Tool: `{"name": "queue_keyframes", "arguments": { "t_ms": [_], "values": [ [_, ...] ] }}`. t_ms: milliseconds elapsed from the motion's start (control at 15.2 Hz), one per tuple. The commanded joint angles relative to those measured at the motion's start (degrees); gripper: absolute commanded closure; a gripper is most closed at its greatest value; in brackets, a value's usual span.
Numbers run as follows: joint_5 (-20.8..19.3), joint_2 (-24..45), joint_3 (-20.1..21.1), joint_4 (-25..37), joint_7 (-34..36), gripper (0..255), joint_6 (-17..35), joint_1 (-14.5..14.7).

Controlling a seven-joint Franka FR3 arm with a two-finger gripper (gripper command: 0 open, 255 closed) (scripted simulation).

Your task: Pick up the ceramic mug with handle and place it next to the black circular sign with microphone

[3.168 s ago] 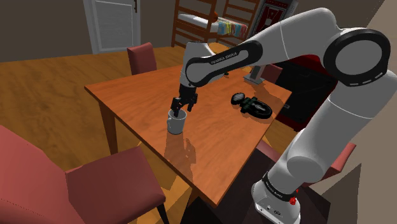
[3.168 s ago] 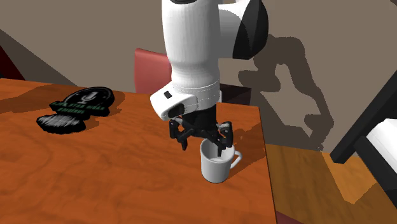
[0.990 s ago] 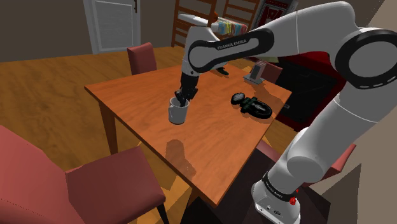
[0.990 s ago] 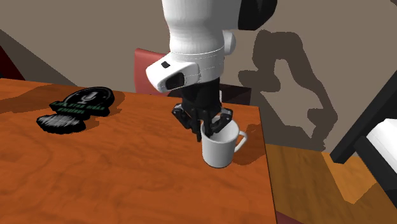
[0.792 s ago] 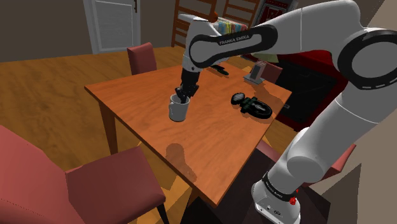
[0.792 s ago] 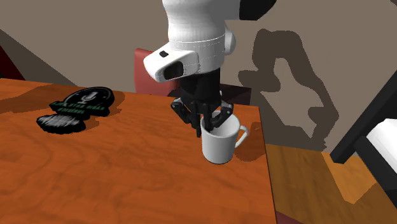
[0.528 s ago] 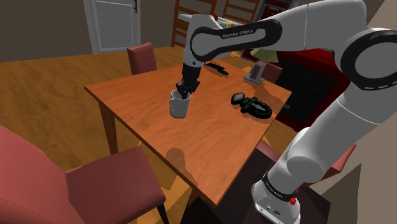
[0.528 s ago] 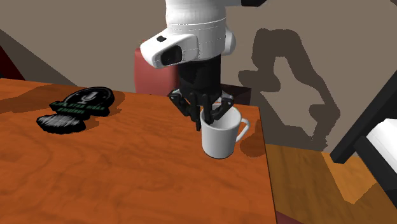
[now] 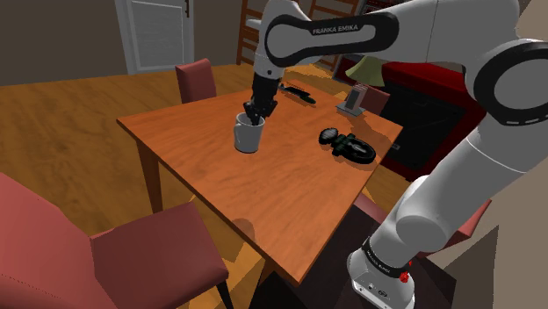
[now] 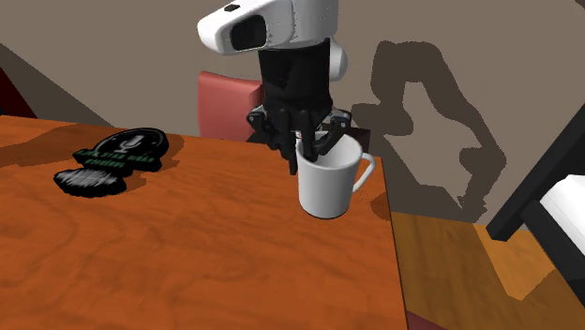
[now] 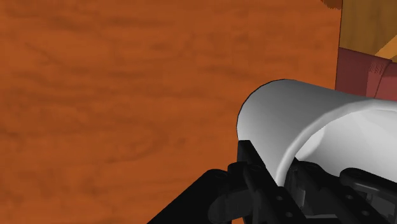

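A white mug with a handle [image 10: 329,183] hangs just above the wooden table [image 10: 178,253], lifted and a little tilted. My black gripper [image 10: 305,152] is shut on its rim, one finger inside and one outside. In the shoulder view the mug [image 9: 248,135] hangs under the gripper [image 9: 252,114] over the table's middle. The wrist view has the mug wall [image 11: 299,121] clasped between the fingers [image 11: 254,167]. The black circular sign with a microphone [image 10: 120,150] lies flat toward the second exterior view's left; in the shoulder view the sign [image 9: 349,146] lies to the mug's right.
Red chairs stand around the table: one [image 9: 195,80] at the far side, one [image 9: 105,255] at the near left. A small grey holder [image 9: 352,100] and a dark flat object [image 9: 297,91] sit near the table's far edge. Shelving [image 9: 272,31] stands behind.
The gripper has risen with the mug in it, carrying it higher off the table. The sign has not moved.
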Motion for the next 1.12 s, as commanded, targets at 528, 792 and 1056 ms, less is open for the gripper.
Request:
{"name": "queue_keyframes", "arguments": {
  "t_ms": [528,792,1056],
  "values": [
    [-0.4,-3.48,-4.06,0.16,-6.8,255,-4.11,-3.14],
    [-1.07,-4.59,-7.31,-0.95,-12.26,255,-4.48,-5.58],
    [-1.87,-4.77,-10.62,-1.02,-17.71,255,-4.9,-8.01]
  ]
}}
